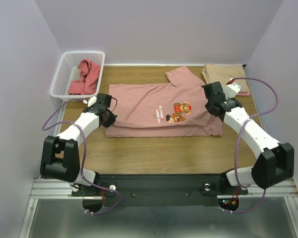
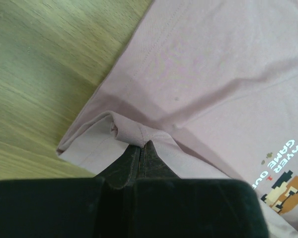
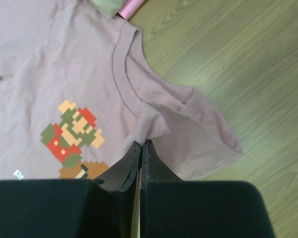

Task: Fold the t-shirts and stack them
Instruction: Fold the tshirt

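On the wooden table a pink shirt lies spread. The left gripper pinches its hem; the right gripper pinches fabric beside its collar. Behind it sits what seems a folded tan shirt.

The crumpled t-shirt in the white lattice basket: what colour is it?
Coral-red; the crumpled t-shirt shows best from the top external view.

Both arms are bent elbows-out, left arm reaching toward 1 o'clock, right arm toward 11. The left fingers and right fingers are pinched tight, the left hand low, the right hand higher.
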Robot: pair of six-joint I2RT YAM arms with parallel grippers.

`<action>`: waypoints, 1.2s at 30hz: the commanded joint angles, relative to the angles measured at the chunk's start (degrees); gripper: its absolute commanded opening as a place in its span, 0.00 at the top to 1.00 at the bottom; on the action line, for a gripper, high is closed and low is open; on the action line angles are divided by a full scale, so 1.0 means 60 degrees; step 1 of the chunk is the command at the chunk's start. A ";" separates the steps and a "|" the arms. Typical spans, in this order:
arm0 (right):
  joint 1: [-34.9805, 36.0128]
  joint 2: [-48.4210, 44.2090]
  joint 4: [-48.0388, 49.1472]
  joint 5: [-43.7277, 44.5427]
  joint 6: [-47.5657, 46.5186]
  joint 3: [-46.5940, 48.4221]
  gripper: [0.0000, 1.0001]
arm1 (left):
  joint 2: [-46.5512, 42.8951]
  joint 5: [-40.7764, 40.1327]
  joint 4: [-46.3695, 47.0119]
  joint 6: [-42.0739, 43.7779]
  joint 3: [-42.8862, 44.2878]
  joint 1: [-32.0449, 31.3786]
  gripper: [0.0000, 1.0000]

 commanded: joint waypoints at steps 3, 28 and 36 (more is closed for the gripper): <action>-0.0190 0.0857 0.0979 0.0531 -0.0624 0.0845 0.99 | 0.0475 -0.0215 0.0338 0.0275 0.0595 0.0352 1.00; -0.0586 0.5136 0.1521 -0.0536 -0.2133 0.3540 0.75 | 0.2161 -0.0626 0.0368 0.0641 0.1767 0.0528 0.01; -0.0586 0.3704 0.1477 -0.2690 -0.2719 0.2664 0.00 | -0.0002 -0.0522 0.0134 0.0685 0.0979 0.0528 0.01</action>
